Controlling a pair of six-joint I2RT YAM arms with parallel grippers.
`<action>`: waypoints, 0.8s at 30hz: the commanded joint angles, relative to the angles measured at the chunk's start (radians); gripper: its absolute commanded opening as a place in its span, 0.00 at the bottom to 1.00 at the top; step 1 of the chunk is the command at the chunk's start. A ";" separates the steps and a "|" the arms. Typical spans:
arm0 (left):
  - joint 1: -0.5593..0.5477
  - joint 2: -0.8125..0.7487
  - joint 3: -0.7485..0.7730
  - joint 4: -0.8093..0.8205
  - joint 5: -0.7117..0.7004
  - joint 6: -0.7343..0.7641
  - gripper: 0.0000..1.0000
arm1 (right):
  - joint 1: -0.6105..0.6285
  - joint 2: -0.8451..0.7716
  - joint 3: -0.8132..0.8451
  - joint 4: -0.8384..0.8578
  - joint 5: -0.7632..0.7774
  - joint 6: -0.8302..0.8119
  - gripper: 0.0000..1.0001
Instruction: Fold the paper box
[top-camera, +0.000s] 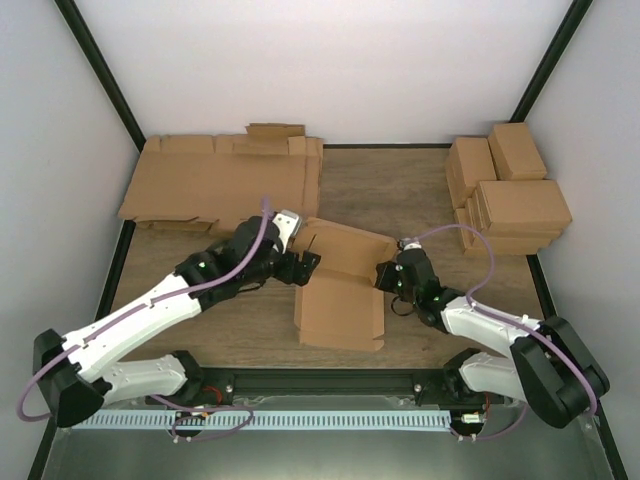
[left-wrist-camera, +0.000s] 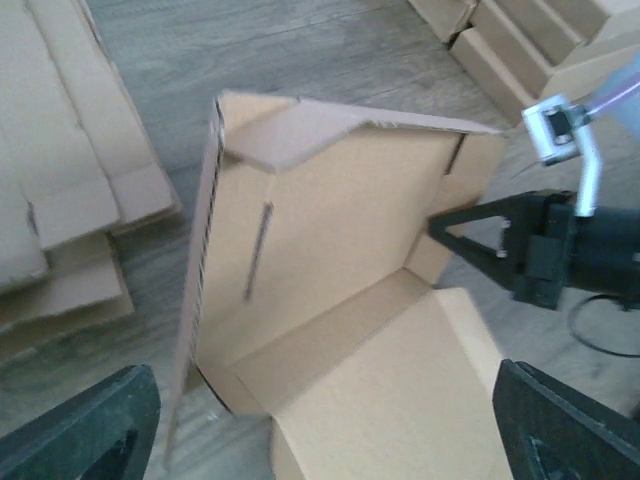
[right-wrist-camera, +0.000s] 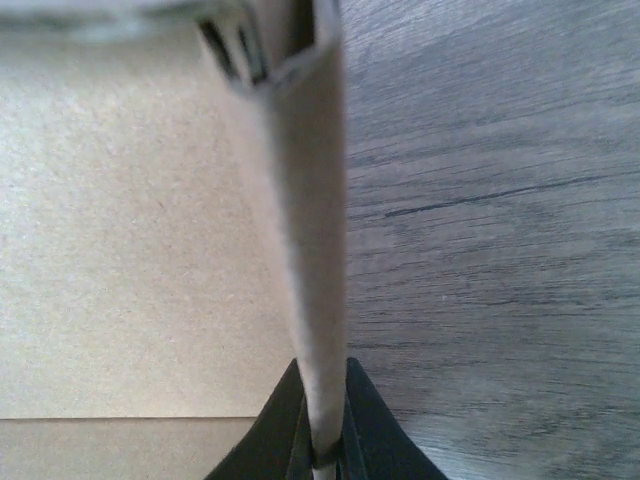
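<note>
The paper box (top-camera: 340, 300) is sat half-folded in the middle of the table (top-camera: 400, 190), long axis far-to-near, lid flap pointed at the arm bases. Its right wall is pinched tight by the right gripper (right-wrist-camera: 322, 420). The left gripper (top-camera: 306, 265) is spread wide, nothing held.

The half-folded paper box (left-wrist-camera: 330, 260) lies on the table (left-wrist-camera: 300, 50), left and far walls raised. The left gripper (left-wrist-camera: 320, 420) hangs above, fingers wide apart. The right gripper (left-wrist-camera: 445, 228) pinches its right-hand wall; flat cardboard sheets (left-wrist-camera: 60, 150) lie left
</note>
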 joint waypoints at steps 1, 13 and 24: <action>-0.007 -0.088 0.016 -0.051 0.102 -0.212 0.99 | -0.019 0.017 -0.001 0.085 -0.038 0.127 0.01; -0.008 -0.190 -0.165 -0.004 0.232 -0.427 1.00 | -0.029 0.010 -0.034 0.254 -0.081 0.198 0.01; -0.026 -0.062 -0.121 -0.001 0.197 -0.393 0.14 | -0.029 -0.021 -0.064 0.235 -0.063 0.214 0.01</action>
